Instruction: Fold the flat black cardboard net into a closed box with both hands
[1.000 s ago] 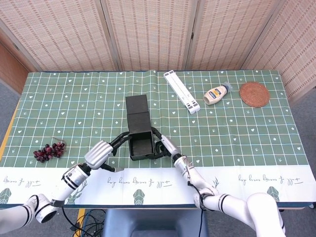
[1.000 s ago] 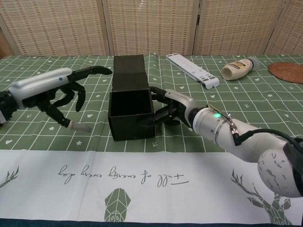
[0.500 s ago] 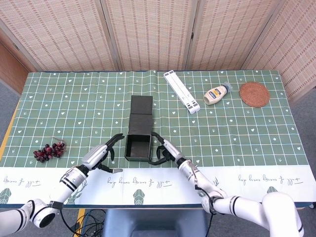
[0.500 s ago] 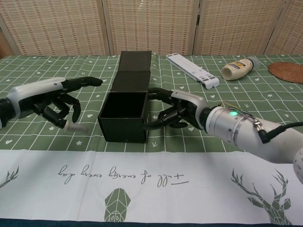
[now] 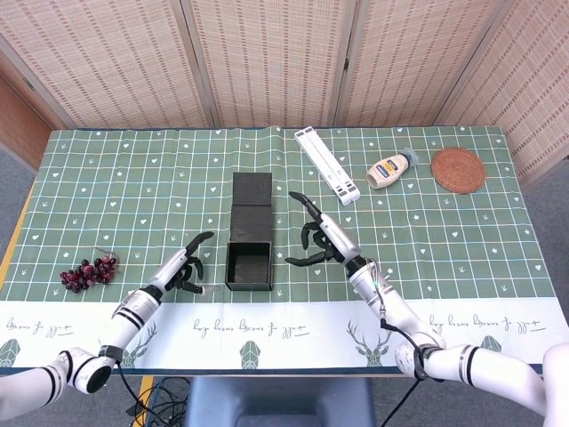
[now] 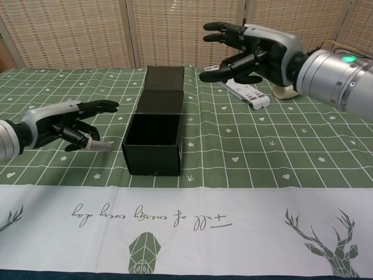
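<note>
The black cardboard box (image 5: 250, 263) (image 6: 154, 144) stands near the table's front edge, folded into an open-topped tray. Its lid flap (image 5: 252, 202) (image 6: 164, 86) stands up behind it. My left hand (image 5: 185, 265) (image 6: 61, 123) hovers left of the box, a short gap away, fingers spread and holding nothing. My right hand (image 5: 318, 238) (image 6: 252, 48) is raised above the table to the right of the box, well off it, fingers apart and empty.
A white folding stand (image 5: 328, 165) (image 6: 240, 86) lies behind the box on the right. Further right are a mayonnaise bottle (image 5: 390, 169) (image 6: 294, 84) and a woven coaster (image 5: 459, 169) (image 6: 353, 88). A bunch of grapes (image 5: 87, 271) sits at the front left.
The right hand let go of the box and lifted up and to the right; the left sank a little beside the box. The box shifted slightly and now rests alone.
</note>
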Robot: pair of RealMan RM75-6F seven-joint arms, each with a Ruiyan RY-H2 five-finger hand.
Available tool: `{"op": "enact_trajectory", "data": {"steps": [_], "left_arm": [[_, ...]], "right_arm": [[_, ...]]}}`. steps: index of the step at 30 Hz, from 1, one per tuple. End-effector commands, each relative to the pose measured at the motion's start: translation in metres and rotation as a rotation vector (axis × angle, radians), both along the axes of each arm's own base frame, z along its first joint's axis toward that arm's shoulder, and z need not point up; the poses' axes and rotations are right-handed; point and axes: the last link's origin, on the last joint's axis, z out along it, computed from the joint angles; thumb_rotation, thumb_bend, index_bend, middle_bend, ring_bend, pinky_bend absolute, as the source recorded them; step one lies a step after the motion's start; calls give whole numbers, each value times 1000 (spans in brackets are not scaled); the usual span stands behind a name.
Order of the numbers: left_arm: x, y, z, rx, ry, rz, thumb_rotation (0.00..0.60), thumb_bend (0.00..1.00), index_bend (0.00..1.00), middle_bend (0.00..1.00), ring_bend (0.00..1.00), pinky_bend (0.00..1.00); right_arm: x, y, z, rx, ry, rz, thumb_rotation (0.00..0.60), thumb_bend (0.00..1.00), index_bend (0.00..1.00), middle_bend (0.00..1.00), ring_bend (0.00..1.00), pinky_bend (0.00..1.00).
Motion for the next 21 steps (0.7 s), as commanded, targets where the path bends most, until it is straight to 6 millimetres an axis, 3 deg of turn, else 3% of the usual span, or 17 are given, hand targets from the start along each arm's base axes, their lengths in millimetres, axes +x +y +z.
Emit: {"op": "enact_trajectory", "data": {"steps": [1, 21], "left_arm": [[1, 5, -7, -8, -17, 17, 600, 120, 0, 0, 571, 851], [7, 3, -35, -62, -46, 29, 600, 120, 0, 0, 571, 851]], "right_arm": [[0, 1, 4, -10, -5, -4, 600, 85, 0, 0, 665, 1000], [-16, 10, -4, 10, -7, -29, 600, 82, 0, 18, 665, 1000]]}}
